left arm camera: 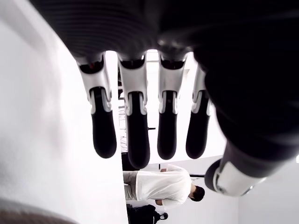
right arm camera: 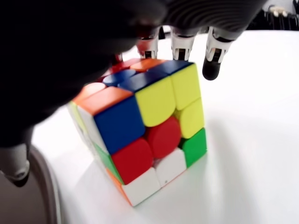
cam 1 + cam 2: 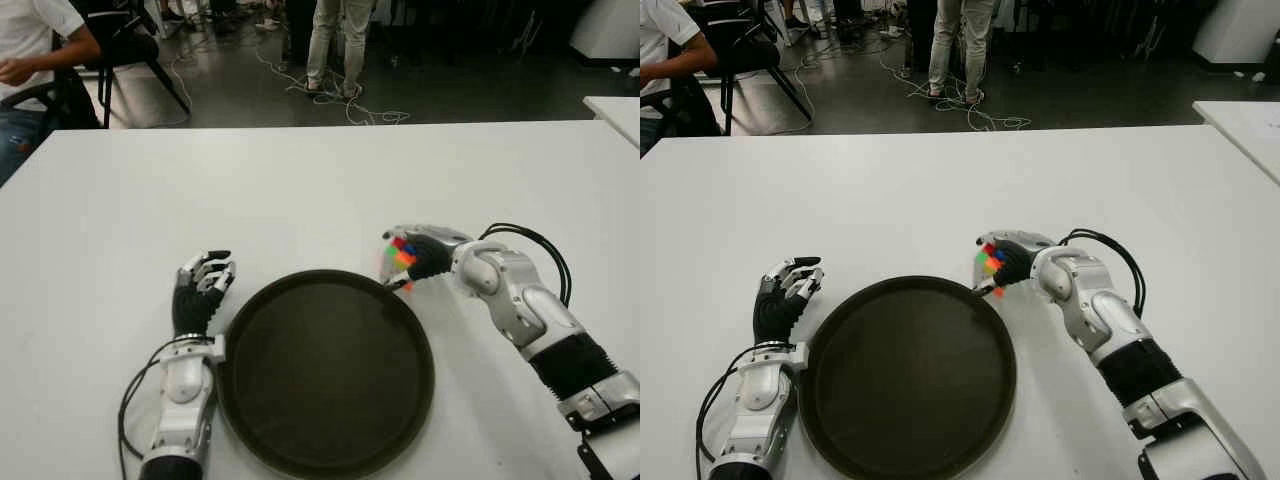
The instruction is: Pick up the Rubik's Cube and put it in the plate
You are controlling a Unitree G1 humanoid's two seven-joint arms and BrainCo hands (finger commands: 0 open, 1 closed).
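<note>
Multicoloured Rubik's Cube (image 2: 142, 135) on white table (image 3: 300, 180), just beside dark plate (image 3: 325, 370) rim, right hand (image 3: 415, 255) fingers curled around it. Left hand (image 3: 200, 290) left of plate, fingers loosely extended, holding nothing.

- The right hand (image 3: 415, 256) covers most of the cube (image 3: 400, 257).
- People at 12 o'clock (image 3: 335, 40) and 10 o'clock (image 3: 30, 50) are cropped by the frame.
</note>
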